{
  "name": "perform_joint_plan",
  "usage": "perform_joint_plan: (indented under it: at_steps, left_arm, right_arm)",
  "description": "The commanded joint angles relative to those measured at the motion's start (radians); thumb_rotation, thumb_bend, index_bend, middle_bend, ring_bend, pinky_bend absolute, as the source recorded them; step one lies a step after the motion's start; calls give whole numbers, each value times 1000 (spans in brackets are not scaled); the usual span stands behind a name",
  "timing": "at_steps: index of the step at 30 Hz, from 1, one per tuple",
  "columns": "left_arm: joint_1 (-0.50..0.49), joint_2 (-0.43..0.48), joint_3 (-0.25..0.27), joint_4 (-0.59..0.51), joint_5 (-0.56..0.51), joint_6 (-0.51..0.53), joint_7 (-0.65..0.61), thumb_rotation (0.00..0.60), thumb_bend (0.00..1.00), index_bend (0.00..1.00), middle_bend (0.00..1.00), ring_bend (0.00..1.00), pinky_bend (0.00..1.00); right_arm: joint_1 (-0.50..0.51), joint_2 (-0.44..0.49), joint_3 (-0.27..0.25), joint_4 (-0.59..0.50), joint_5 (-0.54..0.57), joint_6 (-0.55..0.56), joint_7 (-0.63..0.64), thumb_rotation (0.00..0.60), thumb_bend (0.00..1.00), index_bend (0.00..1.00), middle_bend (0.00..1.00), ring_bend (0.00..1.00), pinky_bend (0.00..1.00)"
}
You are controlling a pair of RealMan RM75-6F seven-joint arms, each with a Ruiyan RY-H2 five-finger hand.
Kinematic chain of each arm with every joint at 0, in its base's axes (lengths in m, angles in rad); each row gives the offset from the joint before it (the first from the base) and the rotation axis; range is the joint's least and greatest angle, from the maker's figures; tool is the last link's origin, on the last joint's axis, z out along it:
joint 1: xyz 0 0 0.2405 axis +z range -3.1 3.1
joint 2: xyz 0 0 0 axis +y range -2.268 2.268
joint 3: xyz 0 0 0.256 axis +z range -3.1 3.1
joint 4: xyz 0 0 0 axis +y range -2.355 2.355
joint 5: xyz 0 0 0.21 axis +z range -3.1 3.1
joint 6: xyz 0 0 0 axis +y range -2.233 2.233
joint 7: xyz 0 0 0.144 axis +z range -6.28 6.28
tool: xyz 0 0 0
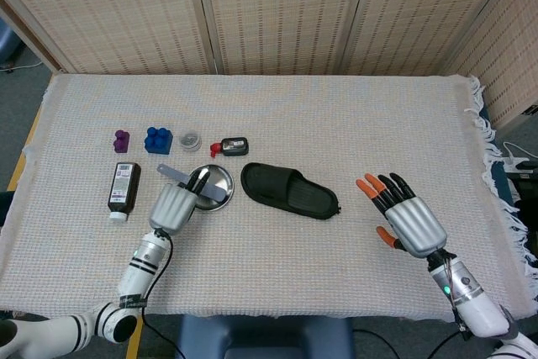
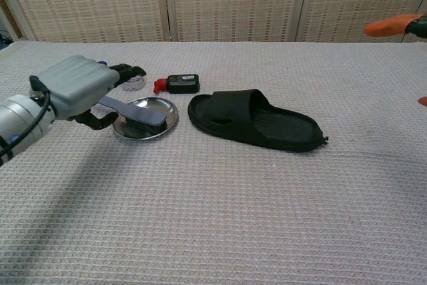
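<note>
Brush [image 2: 131, 112], grey handle, dark head, lying in steel dish [image 2: 167, 107]; left hand [image 2: 75, 85] empty, fingers apart

Grey brush [image 1: 195, 187], perhaps bristles-down, across steel dish [image 1: 220, 176]

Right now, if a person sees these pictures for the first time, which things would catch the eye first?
Probably the black rubber slipper lying in the middle of the cloth-covered table. To its left, a grey brush lies across a round shiny metal dish, with the grey left hand just above its handle. At the right, the right hand with orange fingertips hovers open.
</note>
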Motion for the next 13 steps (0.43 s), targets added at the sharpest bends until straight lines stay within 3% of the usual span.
perform_joint_plan:
  at_steps: [1,2,5,13]
  left_arm:
    - [267,323,216,-251,236,258,-502,600,425,0,0,12,278]
    - [327,351,253,-216,279,334,-622,600,422,0,0,1,219]
    - [431,373,290,-119,284,439,-765,600,407,2,0,0,152]
    - [464,407,255,-87,291,441,-788,600,400,0,0,0,119]
  right_arm:
    - [-161,-35,-83,83,-72,181,-38,600,212,0,0,0,0]
    - [-204,-55,-94,117,-75,230,-43,600,211,0,0,0,0]
    - [-277,-94,-100,174,-49,295,-45,600,211,0,0,0,0]
    - [-303,-72,-82,164,-89,328,28,600,210,0,0,0,0]
